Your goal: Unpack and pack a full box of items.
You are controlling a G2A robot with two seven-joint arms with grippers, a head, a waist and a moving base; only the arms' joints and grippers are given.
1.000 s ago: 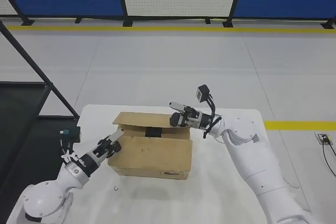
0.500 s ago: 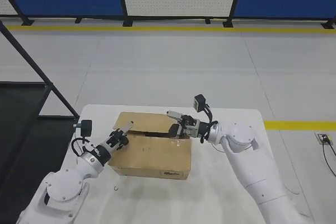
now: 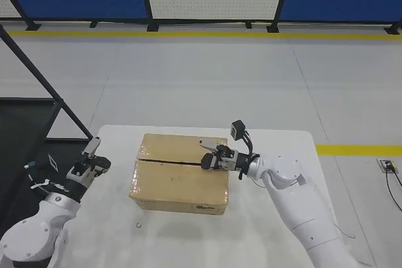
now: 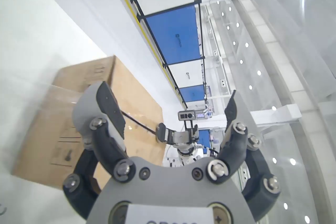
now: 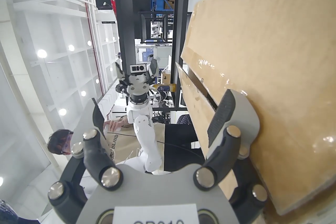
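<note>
Box (image 3: 179,173) sits mid-desk (image 3: 254,221), flaps flat, seam shut, desk showing on all sides. Right gripper (image 3: 206,153), jaws apart, one finger on box top by seam's right end. Left gripper (image 3: 92,153), jaws apart, at desk's left edge, well apart from box. 1 s ago flaps stood open w/ left gripper at box.

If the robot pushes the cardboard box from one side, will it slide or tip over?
It would probably slide: the cardboard box sits low and wide on the smooth table. Its top flaps meet at a dark gap, so they may flex if pressed.
</note>
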